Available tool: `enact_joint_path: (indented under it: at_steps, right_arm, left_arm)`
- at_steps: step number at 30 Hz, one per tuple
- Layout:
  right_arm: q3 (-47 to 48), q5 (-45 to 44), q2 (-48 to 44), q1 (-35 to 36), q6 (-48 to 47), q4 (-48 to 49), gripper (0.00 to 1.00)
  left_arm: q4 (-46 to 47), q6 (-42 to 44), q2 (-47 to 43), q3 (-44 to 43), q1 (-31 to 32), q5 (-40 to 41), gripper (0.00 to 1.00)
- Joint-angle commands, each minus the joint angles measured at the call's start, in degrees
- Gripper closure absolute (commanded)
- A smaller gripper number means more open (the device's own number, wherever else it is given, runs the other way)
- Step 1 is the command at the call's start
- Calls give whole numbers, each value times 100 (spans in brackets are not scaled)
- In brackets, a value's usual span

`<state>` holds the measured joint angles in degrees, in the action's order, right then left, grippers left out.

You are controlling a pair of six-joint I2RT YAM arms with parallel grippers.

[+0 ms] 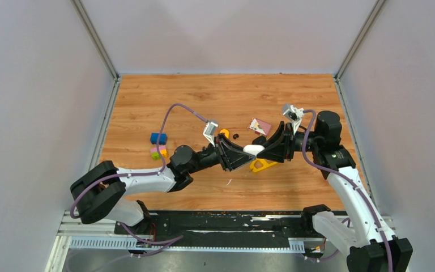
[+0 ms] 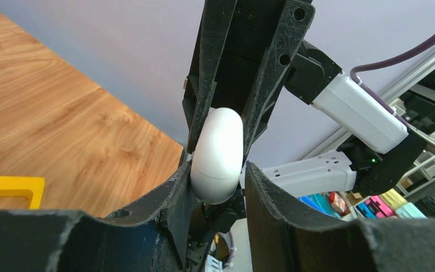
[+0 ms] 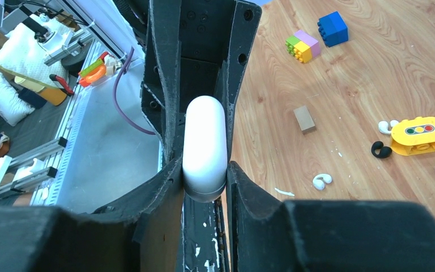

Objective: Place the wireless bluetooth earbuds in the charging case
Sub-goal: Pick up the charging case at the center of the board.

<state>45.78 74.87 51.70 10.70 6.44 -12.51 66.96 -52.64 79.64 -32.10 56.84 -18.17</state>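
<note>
Your right hand pinched one end of the white charging case, with your left hand still part open around the other end, in the air not far from the yellow traffic-light toy. The white earbuds and the black earbuds lay on the tabletop around that toy.

Top view: you look down from above and behind, far enough to see the whole table.
Left wrist: very close, facing the wall.
Right wrist: very close, facing back across the table.
Shared: you see the white case in all three.
</note>
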Motion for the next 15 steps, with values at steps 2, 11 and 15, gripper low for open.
enact_joint_path:
  at_steps: [2,11,15]
  right_arm:
    - [-34,143,-10,-6,151,258,96]
    - [-8,314,113,-6,209,190,96]
    - [-41,334,112,-6,184,197,96]
  left_arm:
    - [-100,227,-127,-255,26,-174,58]
    - [-408,487,-255,-257,16,-230,51]
    - [-5,248,-155,-230,-44,-426,53]
